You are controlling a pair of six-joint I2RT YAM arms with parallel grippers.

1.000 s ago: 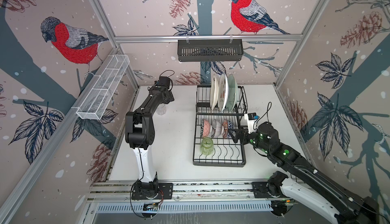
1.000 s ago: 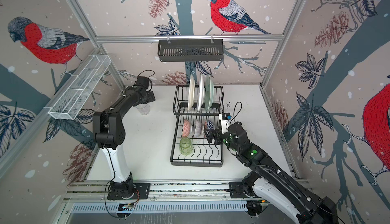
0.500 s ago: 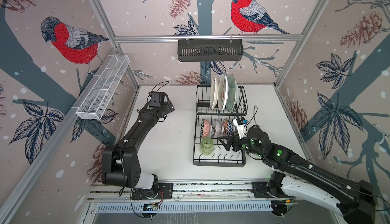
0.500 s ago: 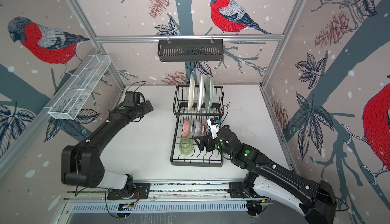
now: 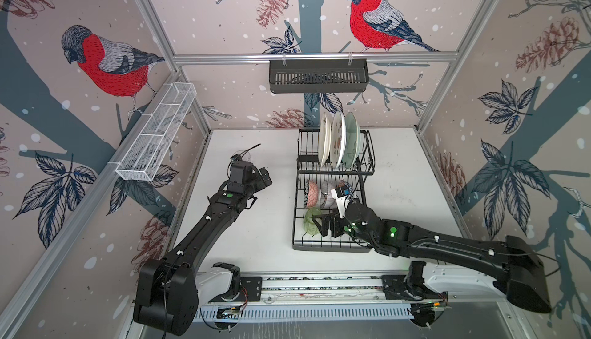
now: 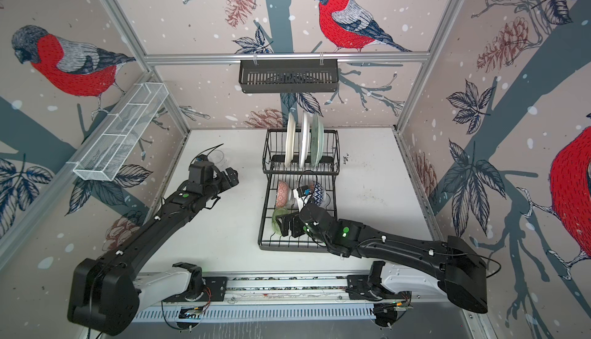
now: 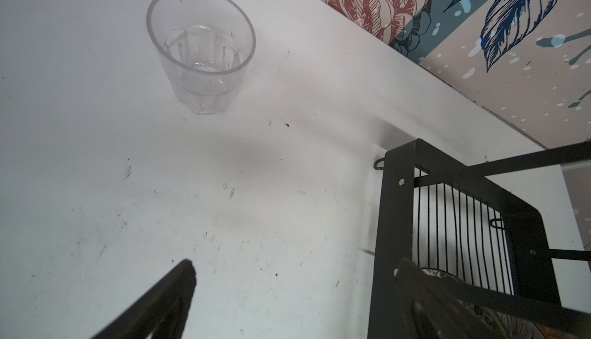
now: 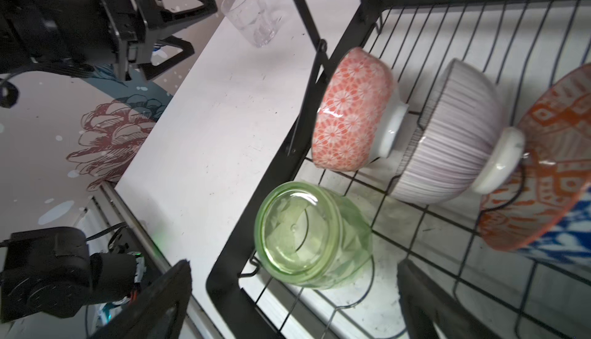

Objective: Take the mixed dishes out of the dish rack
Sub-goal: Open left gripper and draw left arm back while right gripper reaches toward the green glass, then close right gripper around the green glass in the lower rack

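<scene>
Retreated from the clear tumbler (image 7: 201, 49), left hand (image 7: 295, 267) is released; right hand (image 8: 294, 265), released, nears green tumbler (image 8: 307, 235).

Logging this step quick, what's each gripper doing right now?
Left gripper: open, empty, near the clear tumbler.
Right gripper: open, empty, at the green tumbler.

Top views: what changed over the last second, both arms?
Left gripper, open, drew back from the clear tumbler toward the near side of the table. Right gripper, open, moved from the right edge of the dish rack in over it, up to the green tumbler, not closed on it. Nothing gripped or released. Plates, bowls, both tumblers and the rack stayed put.
</scene>
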